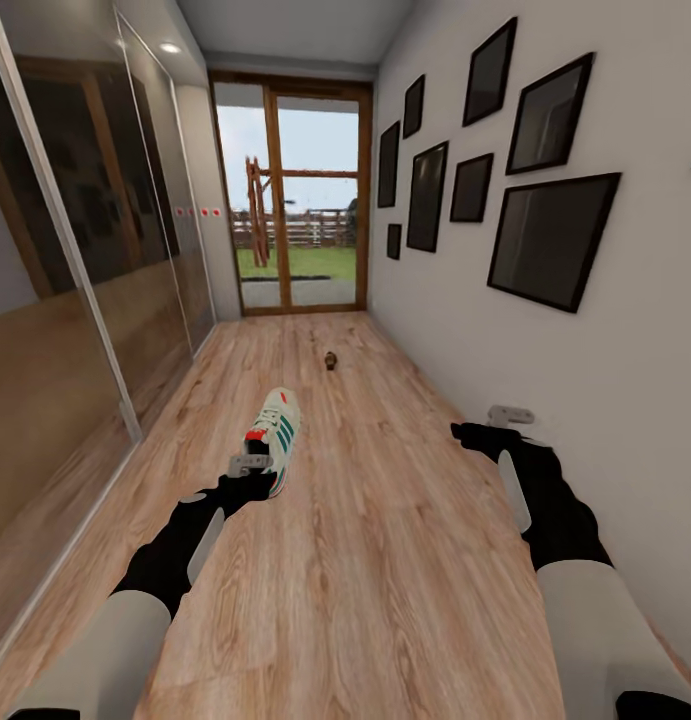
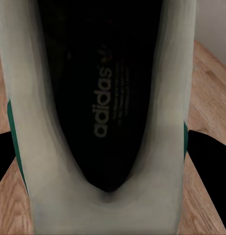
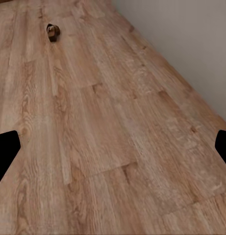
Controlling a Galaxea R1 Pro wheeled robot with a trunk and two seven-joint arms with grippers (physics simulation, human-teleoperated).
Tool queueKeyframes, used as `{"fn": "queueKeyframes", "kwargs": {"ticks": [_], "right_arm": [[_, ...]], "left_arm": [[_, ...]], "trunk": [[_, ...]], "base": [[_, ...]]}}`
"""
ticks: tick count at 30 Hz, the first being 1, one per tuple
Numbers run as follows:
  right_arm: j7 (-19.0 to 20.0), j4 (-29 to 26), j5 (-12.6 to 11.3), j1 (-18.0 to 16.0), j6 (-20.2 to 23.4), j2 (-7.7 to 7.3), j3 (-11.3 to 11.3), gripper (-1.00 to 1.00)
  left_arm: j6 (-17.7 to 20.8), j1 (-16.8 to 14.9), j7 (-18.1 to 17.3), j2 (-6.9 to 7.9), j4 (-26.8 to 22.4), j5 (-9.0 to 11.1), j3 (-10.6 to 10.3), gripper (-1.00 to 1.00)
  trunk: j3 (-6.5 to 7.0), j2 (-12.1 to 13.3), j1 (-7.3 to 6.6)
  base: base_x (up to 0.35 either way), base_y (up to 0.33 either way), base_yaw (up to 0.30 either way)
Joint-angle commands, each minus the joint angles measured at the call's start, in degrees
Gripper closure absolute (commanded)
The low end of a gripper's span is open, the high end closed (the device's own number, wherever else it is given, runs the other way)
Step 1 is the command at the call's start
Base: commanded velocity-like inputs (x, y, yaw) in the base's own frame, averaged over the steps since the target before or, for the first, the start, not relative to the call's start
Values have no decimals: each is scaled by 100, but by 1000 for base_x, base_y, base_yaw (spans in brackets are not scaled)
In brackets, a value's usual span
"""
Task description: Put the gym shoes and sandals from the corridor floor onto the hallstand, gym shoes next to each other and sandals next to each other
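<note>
Head view: a gym shoe [image 1: 275, 438] is held in the left hand above the corridor floor [image 1: 385, 560] about midway between the mirrored wardrobe doors [image 1: 75, 280] and the wall with picture frames [image 1: 545, 230]. Its long axis runs along the corridor, toe toward the glass door [image 1: 295, 200] at the far end, off-white heel toward the robot. The left hand [image 1: 253, 470] is at that heel, with the shoe's back end at its fingers. Farther up the corridor, near the door, a small dark sandal [image 1: 331, 361] sits on the floor, too small to tell which way it points. The right hand [image 1: 509, 415] hovers close to the picture wall, well apart from both shoes; its opening cannot be told here.

Left wrist view: the gym shoe [image 2: 108, 98] is seen from its heel end, looking into the dark insole with printed lettering, the toe pointing away. The black fingers [image 2: 208, 161] stand on either side of the heel, spread to about the shoe's width, holding it.

Right wrist view: the right hand's fingers [image 3: 5, 152] sit wide apart at the picture's edges with bare corridor floor [image 3: 117, 137] between them. The sandal [image 3: 53, 32] lies far ahead, beside nothing, its tan footbed just visible.
</note>
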Motion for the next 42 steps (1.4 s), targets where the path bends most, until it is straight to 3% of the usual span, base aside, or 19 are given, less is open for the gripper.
{"fn": "queueKeyframes", "kwargs": {"ticks": [1,29,42], "right_arm": [[-3,-9,-22,-4,28,-1,-3,-100],[-3,-9,-22,-3,27,-2,-7,-100],[-3,-9,-22,-5,27,-10,-12,-100]], "left_arm": [[39,-3,-5,-1,-6,51,-2,100],[39,-3,-7,-9,-6,51,-8,100],[39,-4,-7,-9,-6,51,-8,100]], "trunk": [[1,-2,2],[197,-2,2],[235,-2,2]], "base": [[346,0,221],[347,-63,219],[347,-87,47]]}}
